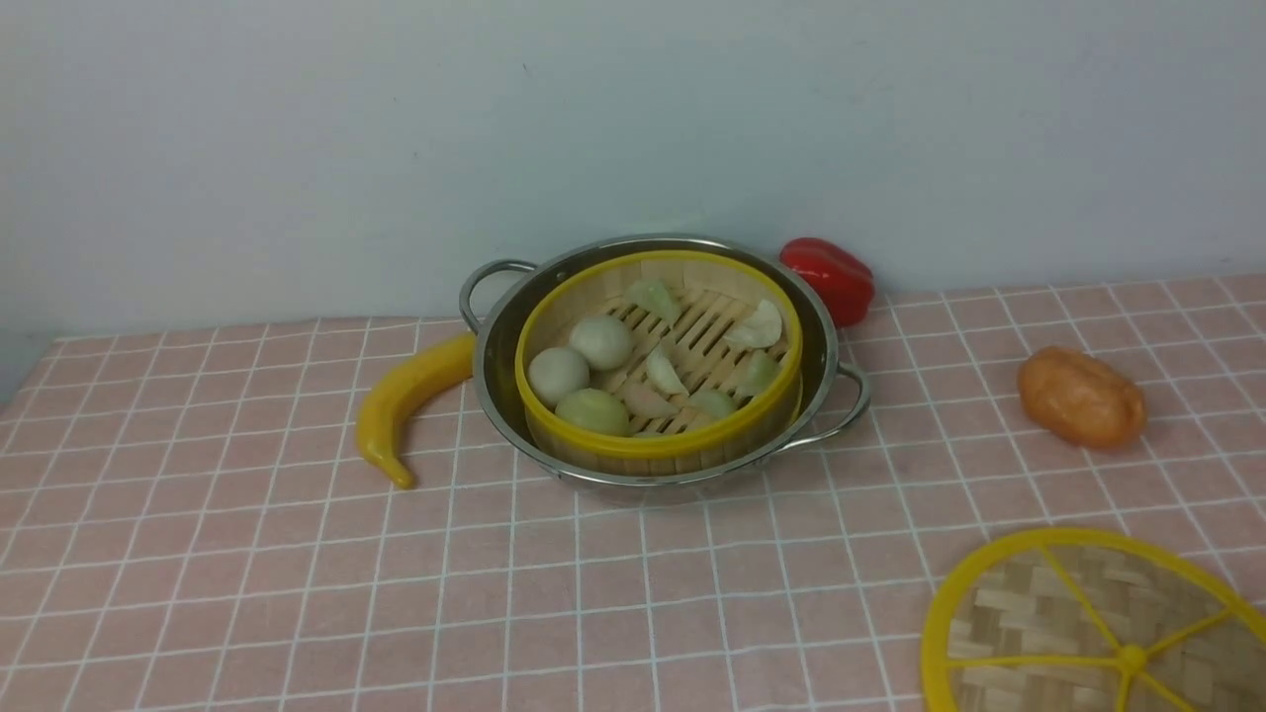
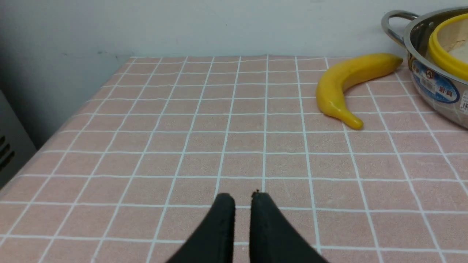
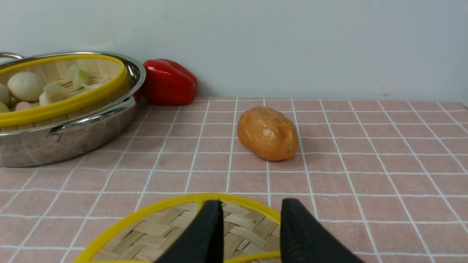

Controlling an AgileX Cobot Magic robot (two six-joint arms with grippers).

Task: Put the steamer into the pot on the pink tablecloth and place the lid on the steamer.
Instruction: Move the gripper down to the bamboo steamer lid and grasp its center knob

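The steamer (image 1: pixel 633 443), a bamboo basket with a yellow rim and pale buns and dumplings inside, sits in the shiny steel pot (image 1: pixel 823 341) on the pink tablecloth (image 1: pixel 297 574). The woven lid (image 1: pixel 1078 623) lies flat on the cloth at the near right, apart from the pot. Neither gripper shows in the front view. In the left wrist view, my left gripper (image 2: pixel 243 197) hovers over bare cloth, its fingers a narrow gap apart and empty, with the pot (image 2: pixel 435 87) far off. My right gripper (image 3: pixel 252 204) stands open above the lid (image 3: pixel 161 230), holding nothing.
A yellow banana (image 1: pixel 406 400) lies against the pot's left side. A red pepper (image 1: pixel 829 277) stands behind the pot by the wall. An orange potato-like lump (image 1: pixel 1081 398) rests to the right. The table's left edge (image 2: pixel 55 135) drops off.
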